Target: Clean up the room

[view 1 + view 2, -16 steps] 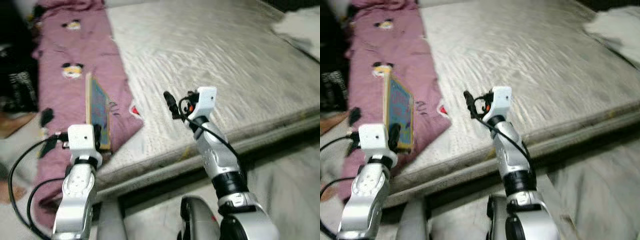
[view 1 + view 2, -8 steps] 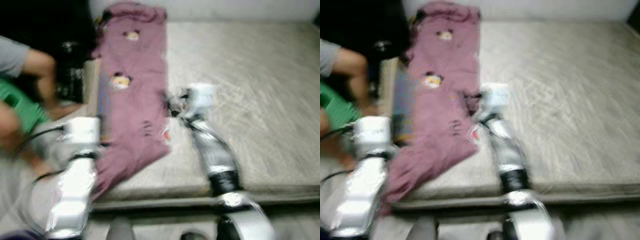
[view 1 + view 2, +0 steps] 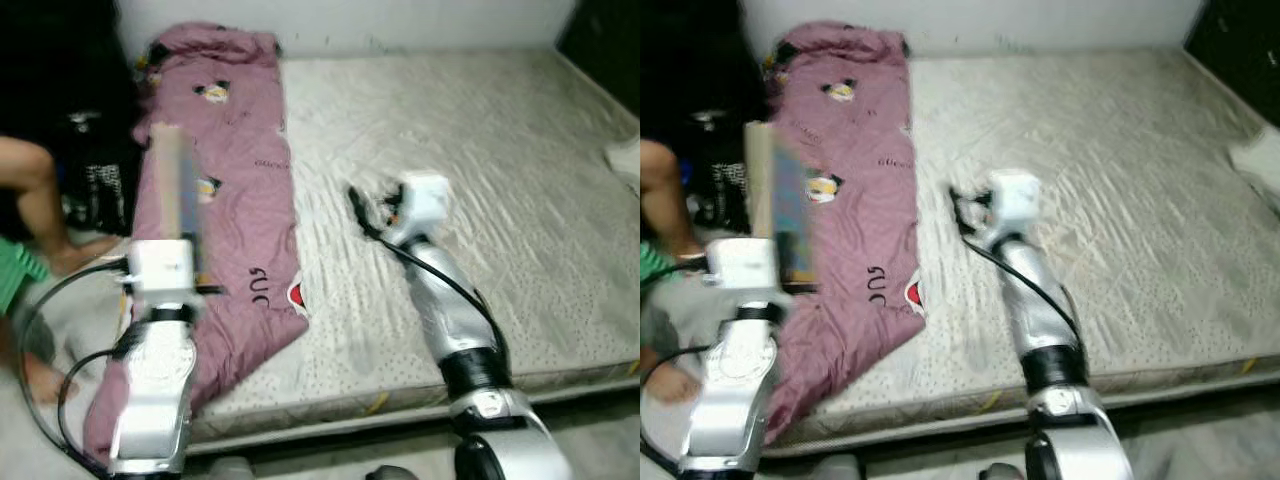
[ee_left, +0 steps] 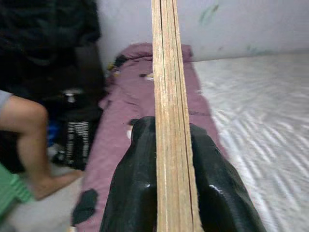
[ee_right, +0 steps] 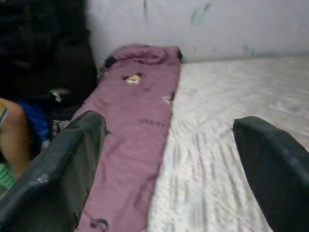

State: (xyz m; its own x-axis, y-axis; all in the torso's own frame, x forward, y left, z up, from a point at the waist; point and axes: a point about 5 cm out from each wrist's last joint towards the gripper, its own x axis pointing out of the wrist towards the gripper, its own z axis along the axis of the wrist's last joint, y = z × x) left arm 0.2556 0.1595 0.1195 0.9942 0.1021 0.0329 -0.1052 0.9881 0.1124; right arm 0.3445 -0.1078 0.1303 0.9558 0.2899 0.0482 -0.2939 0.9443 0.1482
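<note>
Here, grey mattress [image 3: 480, 150], purple blanket [image 3: 235, 160], left end effector [image 4: 169, 159] clamped on book [image 4: 168, 96], right end effector [image 5: 164, 159] apart.

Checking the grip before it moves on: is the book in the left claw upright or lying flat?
Upright: the book stands on edge, clamped in the left claw.

We see a bare grey mattress [image 3: 480, 150] against a white wall [image 3: 400, 25]. A person's bare leg [image 3: 40, 200] shows beside it on the left, near dark bags [image 3: 90, 170] and something green [image 3: 15, 275].
</note>
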